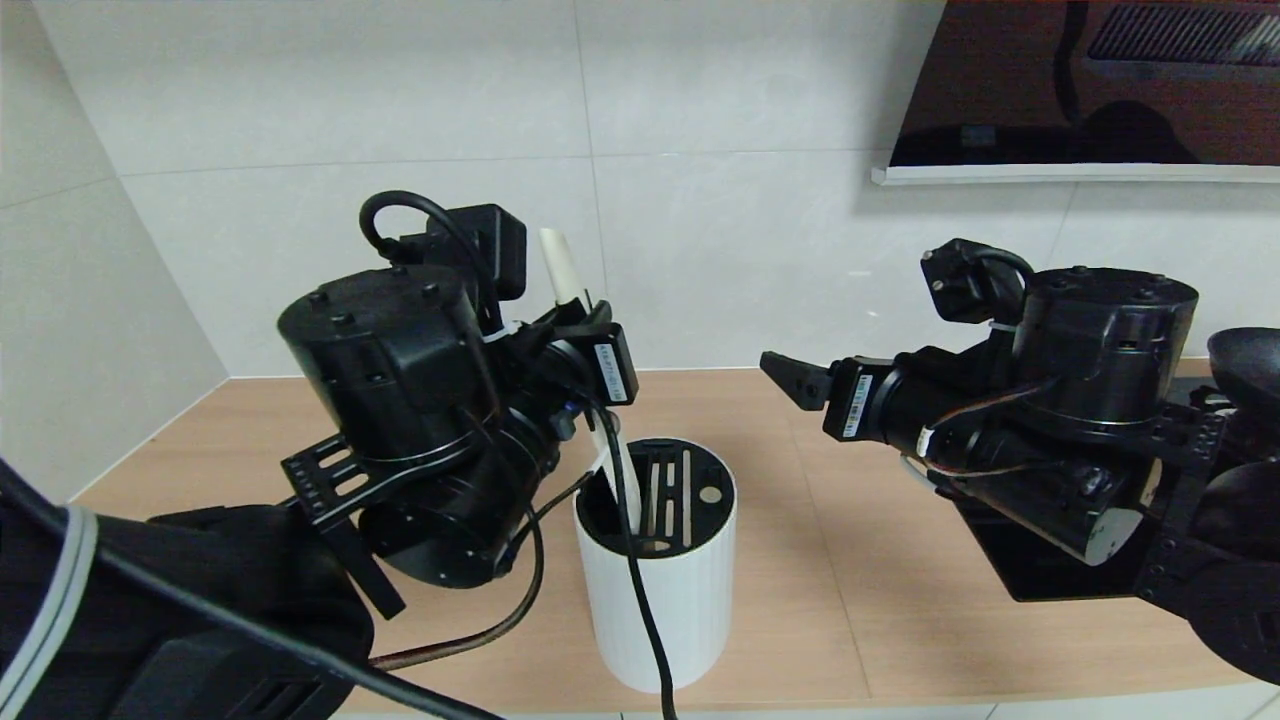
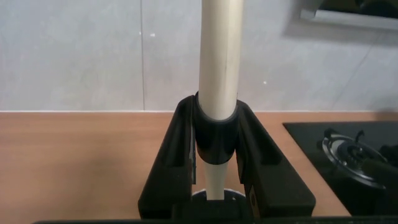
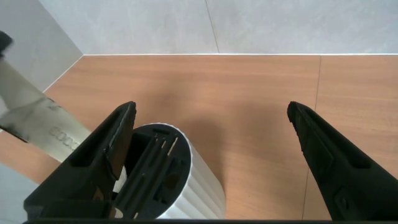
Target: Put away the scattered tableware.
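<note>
While your left claw point(image 2: 216, 124) clamps the knife point(image 2: 219, 50), blade down in the white holder point(image 1: 660, 600), your right claw point(image 3: 210, 112) hangs spread nearby.

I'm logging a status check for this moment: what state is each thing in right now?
Left gripper: shut on the knife's handle.
Knife: held upright, blade down, tip at the holder's top opening.
Holder: standing upright on the counter.
Right gripper: open, empty, beside the holder.
Burner: no flame visible.
</note>
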You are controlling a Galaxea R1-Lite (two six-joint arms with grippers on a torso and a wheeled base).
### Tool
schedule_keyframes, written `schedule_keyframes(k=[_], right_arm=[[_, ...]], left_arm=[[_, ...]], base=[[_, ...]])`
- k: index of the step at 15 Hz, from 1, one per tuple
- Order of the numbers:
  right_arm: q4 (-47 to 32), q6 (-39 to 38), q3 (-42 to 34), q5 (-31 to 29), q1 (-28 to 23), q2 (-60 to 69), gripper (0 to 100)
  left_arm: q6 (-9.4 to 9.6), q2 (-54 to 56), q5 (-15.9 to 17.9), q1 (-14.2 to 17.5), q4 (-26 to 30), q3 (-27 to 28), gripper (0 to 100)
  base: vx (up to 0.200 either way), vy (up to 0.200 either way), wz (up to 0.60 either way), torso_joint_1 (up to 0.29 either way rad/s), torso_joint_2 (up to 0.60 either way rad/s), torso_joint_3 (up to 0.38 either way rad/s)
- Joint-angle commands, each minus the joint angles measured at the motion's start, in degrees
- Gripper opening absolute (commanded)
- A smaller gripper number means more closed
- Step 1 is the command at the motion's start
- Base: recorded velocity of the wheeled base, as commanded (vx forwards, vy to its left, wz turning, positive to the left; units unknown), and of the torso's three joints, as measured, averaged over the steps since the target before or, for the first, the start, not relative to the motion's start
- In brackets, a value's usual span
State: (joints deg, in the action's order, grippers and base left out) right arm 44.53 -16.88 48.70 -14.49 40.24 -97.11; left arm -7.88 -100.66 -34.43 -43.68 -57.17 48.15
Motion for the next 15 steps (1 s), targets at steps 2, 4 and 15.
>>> schedule_keyframes(k=[2, 4, 15], right_arm=[[0.03, 0.01, -0.01, -0.01, 0.01, -0.1, 100], [0.03, 0.01, -0.1, -0.01, 0.01, -0.18, 100], [0.03, 0.1, -0.1, -0.01, 0.01, -0.18, 100]], left_arm=[[-0.21, -2.17, -0.29, -0.18, -0.31, 0.19, 0], [-0.12, -3.67, -0.47, -0.35, -1.89, 0.1, 0], [-1.35, -8.94, -0.82, -0.71, -3.91, -0.96, 0]], base=[[0.0, 0.0, 0.0, 0.0, 0.0, 0.0], [0.0, 0.0, 0.0, 0.0, 0.0, 0.0], [0.0, 0.0, 0.0, 0.0, 0.0, 0.0]])
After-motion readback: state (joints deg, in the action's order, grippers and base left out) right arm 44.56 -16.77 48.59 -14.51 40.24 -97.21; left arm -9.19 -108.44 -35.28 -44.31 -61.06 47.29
